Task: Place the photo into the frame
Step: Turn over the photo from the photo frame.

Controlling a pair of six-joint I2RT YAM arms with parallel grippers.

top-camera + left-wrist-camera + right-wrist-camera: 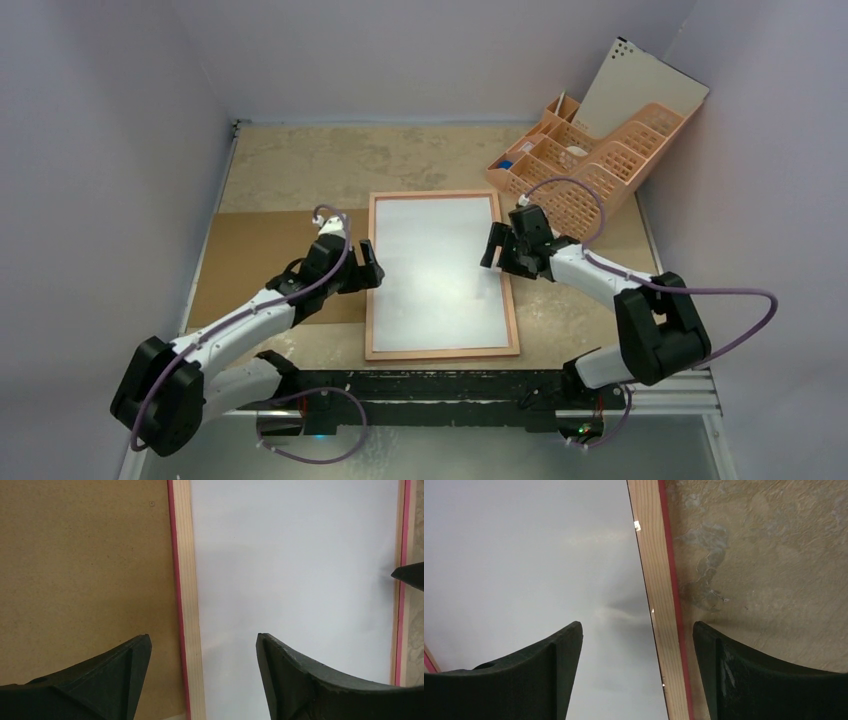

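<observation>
The frame point(441, 351) lies reverse side up in the middle of the table, its peach-wood rim showing with a thin pink edge. The photo point(440, 270) lies inside it, white back up. My left gripper point(372, 262) is open over the frame's left rail point(187, 600), one finger over the backing board and one over the photo point(300, 570). My right gripper point(492, 248) is open over the frame's right rail point(656, 580), one finger over the photo point(524, 555) and one over the table. Neither holds anything.
A plain brown backing board point(255, 260) lies flat left of the frame, under my left arm. A peach plastic desk organiser point(590, 160) stands at the back right with a pale board leaning behind it. Walls close in on both sides.
</observation>
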